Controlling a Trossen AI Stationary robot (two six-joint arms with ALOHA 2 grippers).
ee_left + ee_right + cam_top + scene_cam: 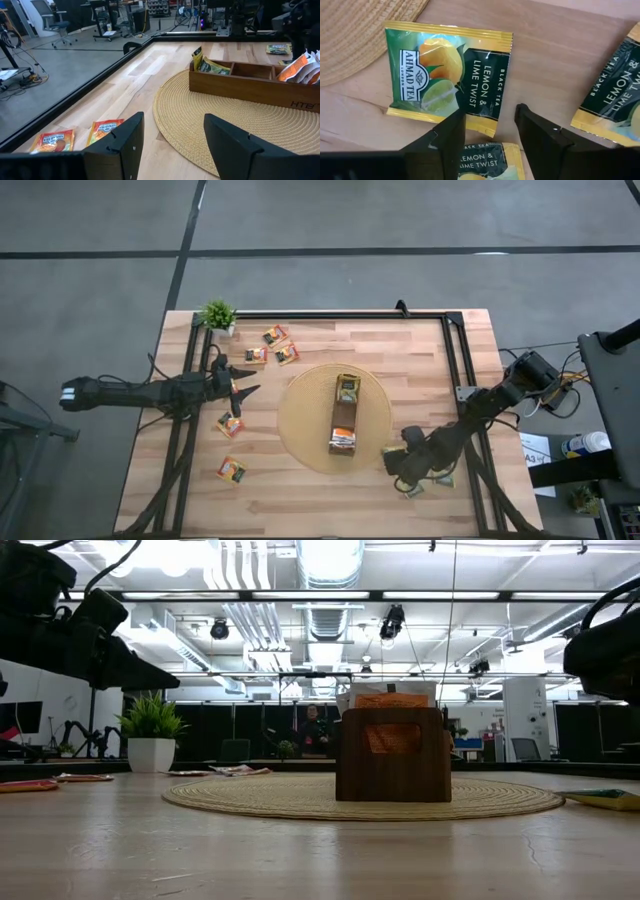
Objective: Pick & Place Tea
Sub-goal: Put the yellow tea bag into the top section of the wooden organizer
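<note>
Under the right hand (490,132) – fingers apart – green-and-yellow tea sachet (447,75), flat on wood

Left gripper (243,382) hovers with jaws apart; right gripper (404,462) is lowered, jaws apart.

Grey floor (90,300), black tape lines; ceiling ducts (325,570), office chair (59,22).

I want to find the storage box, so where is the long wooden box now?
In the high view the wooden box lies in the middle of the round woven mat at the table's centre, between both arms.
</note>
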